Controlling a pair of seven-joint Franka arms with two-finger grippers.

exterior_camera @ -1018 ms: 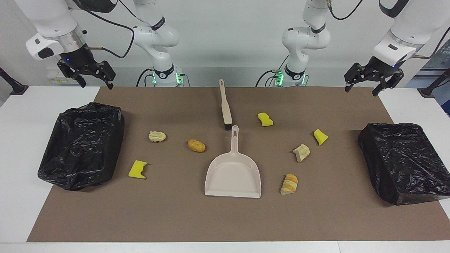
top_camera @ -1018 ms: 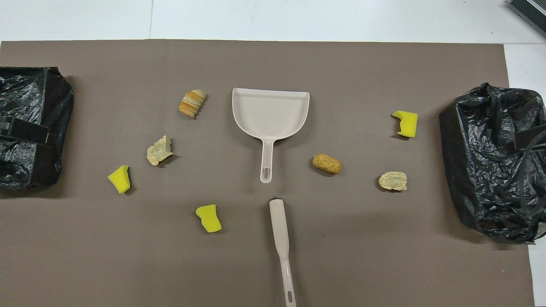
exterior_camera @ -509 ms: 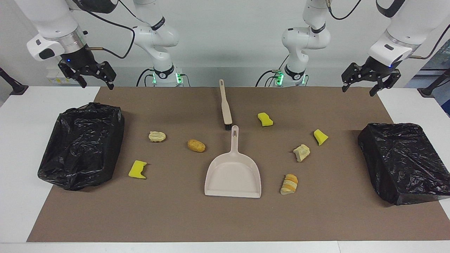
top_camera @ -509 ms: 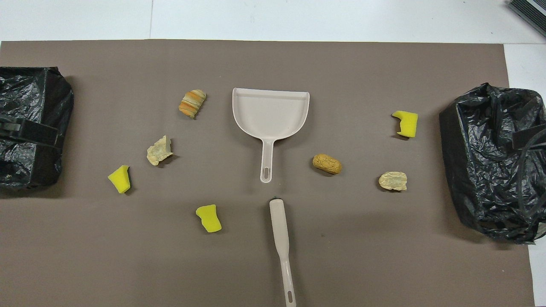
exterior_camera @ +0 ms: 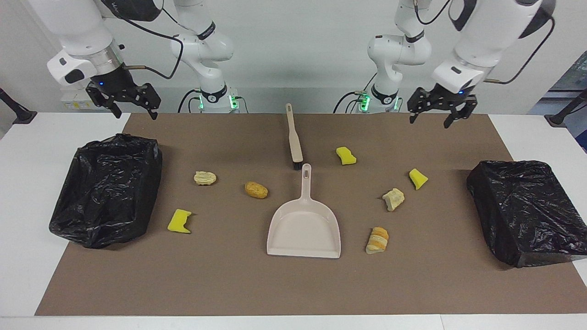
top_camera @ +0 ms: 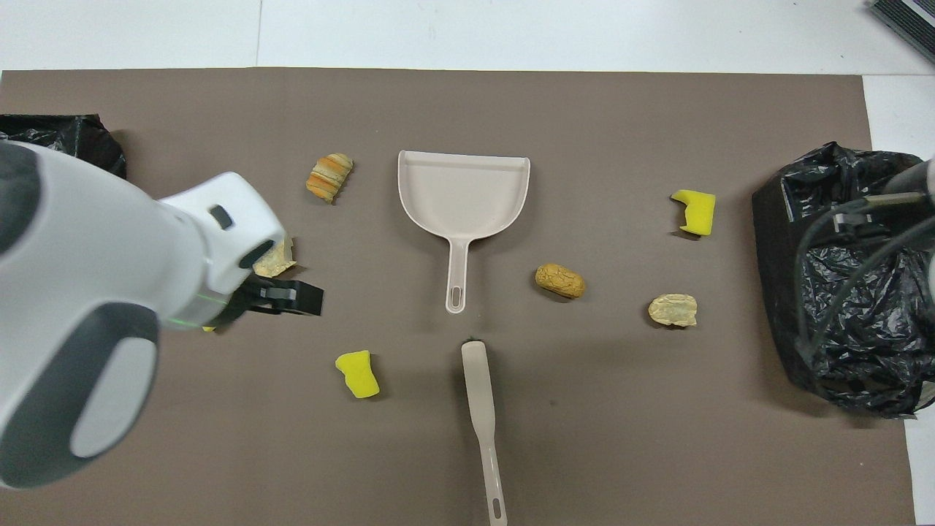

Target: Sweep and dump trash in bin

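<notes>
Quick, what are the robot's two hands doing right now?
Left gripper: open, holding nothing, up over the brown mat.
Right gripper: open, holding nothing, up over the table by the bin.

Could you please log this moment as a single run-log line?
left pincer: open, raised over brown mat | right pincer: open, raised | beige plastic dustpan, beige hand brush: untouched | scraps: unswept

I work in a robotics lab: my two white arms are bolted at twelve o'clock of a white table (exterior_camera: 27, 192) under a brown mat (exterior_camera: 275, 284).
</notes>
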